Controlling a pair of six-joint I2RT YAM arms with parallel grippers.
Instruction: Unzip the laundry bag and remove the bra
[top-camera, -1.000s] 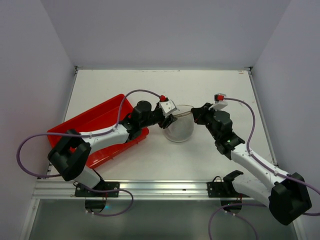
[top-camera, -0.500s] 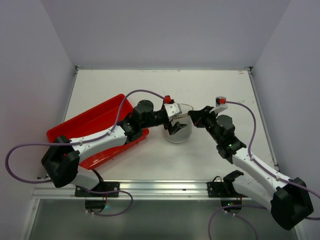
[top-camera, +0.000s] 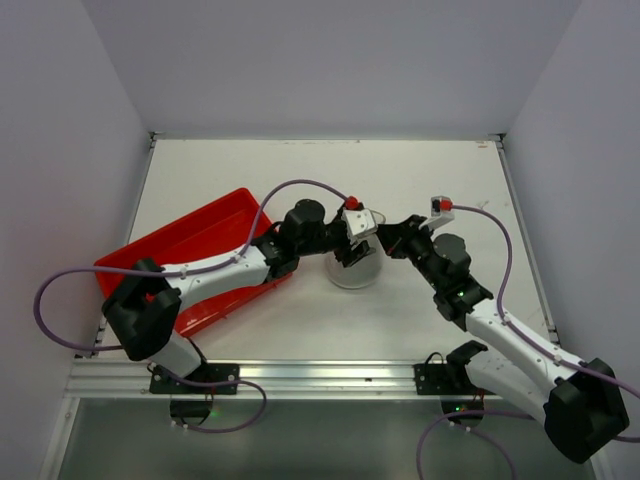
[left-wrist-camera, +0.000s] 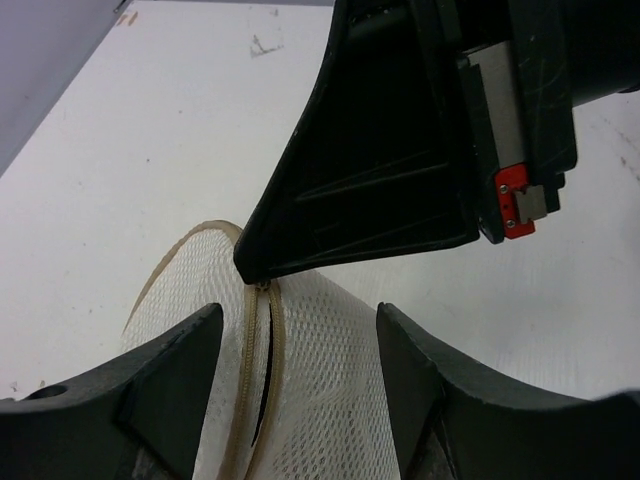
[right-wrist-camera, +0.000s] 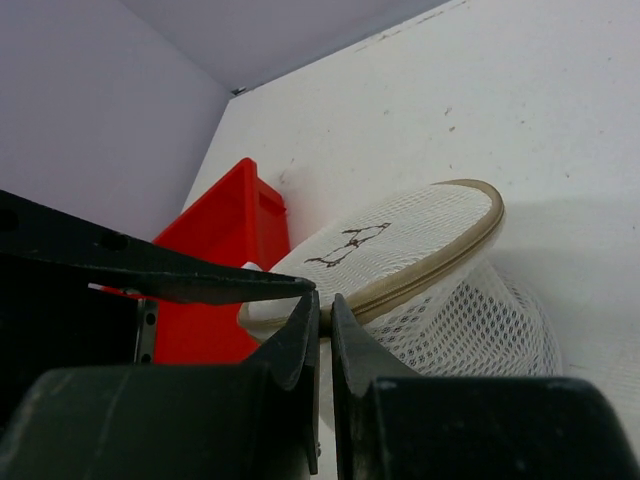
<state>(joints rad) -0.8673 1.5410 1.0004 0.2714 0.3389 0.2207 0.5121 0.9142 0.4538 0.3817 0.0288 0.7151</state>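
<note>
Left wrist — white mesh laundry bag (left-wrist-camera: 330, 390)

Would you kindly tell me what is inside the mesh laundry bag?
In the left wrist view, a narrow dark gap shows through the partly open zipper of the laundry bag. Whether that is the bra cannot be told; the white mesh and lid cover the rest.

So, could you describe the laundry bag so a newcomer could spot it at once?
On the white table, look just right of the red tray, near the middle. There sits the laundry bag. It is the only round drum of see-through white mesh, edged with a tan zipper rim.
</note>
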